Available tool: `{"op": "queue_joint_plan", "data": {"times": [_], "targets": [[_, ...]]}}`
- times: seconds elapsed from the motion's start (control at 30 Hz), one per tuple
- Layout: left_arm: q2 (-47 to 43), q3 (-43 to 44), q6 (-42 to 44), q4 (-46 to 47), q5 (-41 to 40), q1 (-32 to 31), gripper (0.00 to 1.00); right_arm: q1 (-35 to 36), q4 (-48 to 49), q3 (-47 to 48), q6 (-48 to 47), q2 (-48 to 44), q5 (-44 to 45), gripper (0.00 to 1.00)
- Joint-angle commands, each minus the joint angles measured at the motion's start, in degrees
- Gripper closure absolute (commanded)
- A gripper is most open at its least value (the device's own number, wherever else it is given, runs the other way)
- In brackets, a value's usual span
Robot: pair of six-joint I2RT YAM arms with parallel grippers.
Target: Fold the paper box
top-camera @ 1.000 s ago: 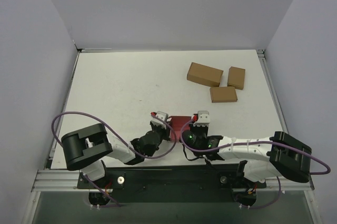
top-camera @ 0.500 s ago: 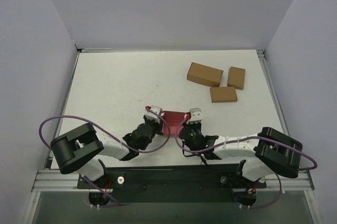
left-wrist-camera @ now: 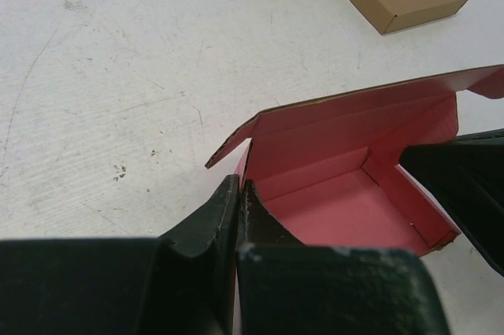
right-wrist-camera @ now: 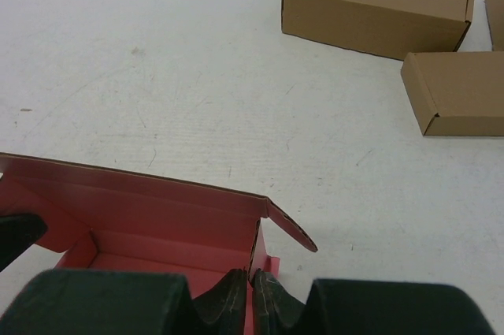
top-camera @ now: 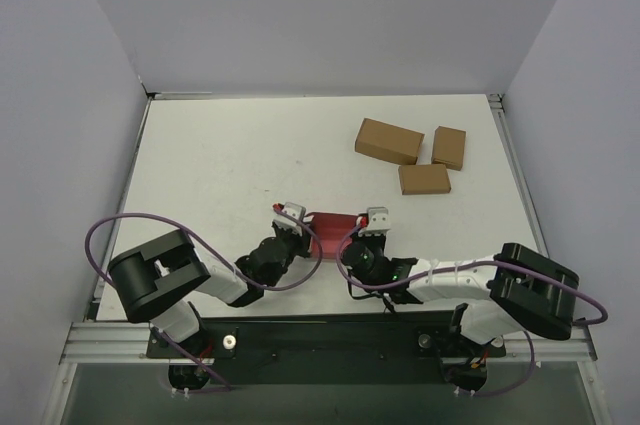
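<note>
- One paper box (top-camera: 333, 229), red with its walls raised and lid flap open, sits on the surface (top-camera: 220, 160) near the front edge.
- The left tool (left-wrist-camera: 239, 197) pinches its left end wall.
- The right tool (right-wrist-camera: 252, 280) pinches its right end wall.
- Three brown boxes (top-camera: 389, 141) lie close together at the far right.

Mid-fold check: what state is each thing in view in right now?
paper box: partly folded, walls up, lid open.
left gripper: shut on the paper box's end wall.
right gripper: shut on its other end wall.
three brown boxes: closed, lying flat.
</note>
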Motion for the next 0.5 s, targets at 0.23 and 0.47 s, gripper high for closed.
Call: {"op": "queue_joint_plan", "data": {"times": [0.23,0.47], "targets": [[-3.1,0.7,7.2,-0.6,6.6,-1.3,1.0,2.5,-19.7,3.5,9.9,-13.0,-3.9,0.48],[-4.7,1.7,13.8,-3.2,13.6,-0.7,1.0,2.7,-37.5,4.8,12.4,-26.3,-2.0,0.3]]}}
